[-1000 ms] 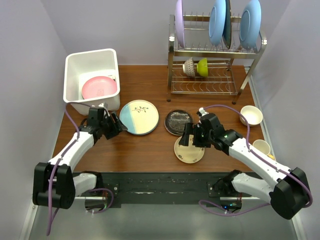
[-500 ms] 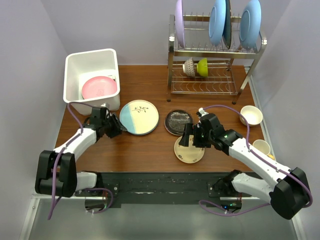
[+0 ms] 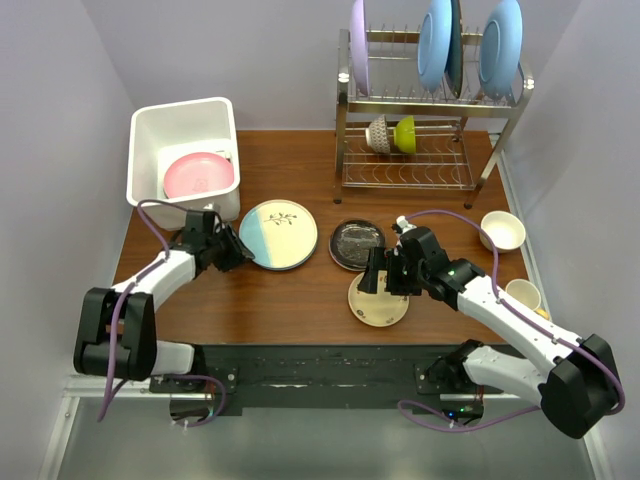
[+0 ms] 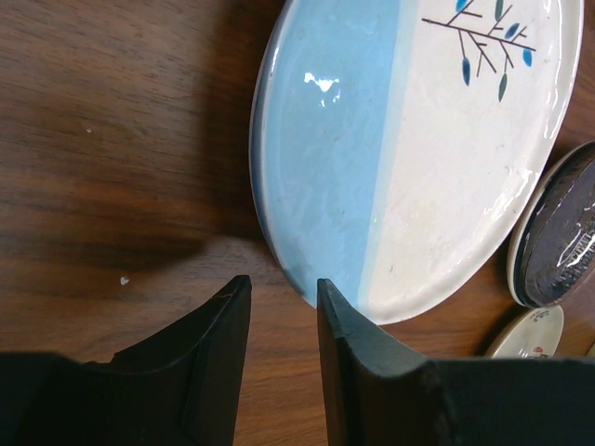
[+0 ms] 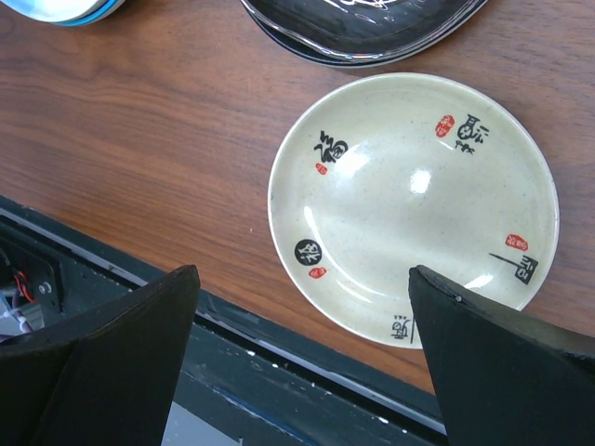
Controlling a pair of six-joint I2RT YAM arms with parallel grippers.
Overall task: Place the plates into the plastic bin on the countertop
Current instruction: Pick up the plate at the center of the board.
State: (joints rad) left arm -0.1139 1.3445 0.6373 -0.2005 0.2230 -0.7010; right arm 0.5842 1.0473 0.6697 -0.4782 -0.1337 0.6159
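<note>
The reddish-brown wood-grain counter (image 3: 300,300) sits between pale walls, and both arms are mounted along its near edge. At the far right stands a two-tier steel wire rack (image 3: 343,130). A lilac plate (image 3: 358,45) and two light-blue plates (image 3: 435,42) stand on edge in its upper tier, their tops cut off by the picture. A dark disc between the blue ones is too thin to make out. Two small bowls lie tipped in the lower tier.

The white rectangular plastic bin (image 3: 180,108) stands at the far left of the counter. A round pink plate (image 3: 198,174) lies inside it, its near rim hidden by the bin's wall.

Just right of the bin's near corner lies the half-blue half-cream plate (image 3: 279,234), flat on the wood. The left pincer (image 3: 232,254) is low at its left rim. In the wrist view its black fingers (image 4: 218,344) stand a narrow gap apart with bare wood between them, pinching nothing. Whether the right tip touches the blue rim cannot be told.

The dark glass plate (image 3: 356,243) lies to the right, apart from the blue one. Just nearer is the small yellowish plate (image 3: 378,300), marked with black characters and red seals. The right pincer (image 3: 385,278) hangs over it, spread wide, and hides its far part from above.

A cream bowl (image 3: 502,230) and a cream mug (image 3: 523,294) stand by the right edge, the mug close against the right arm.
</note>
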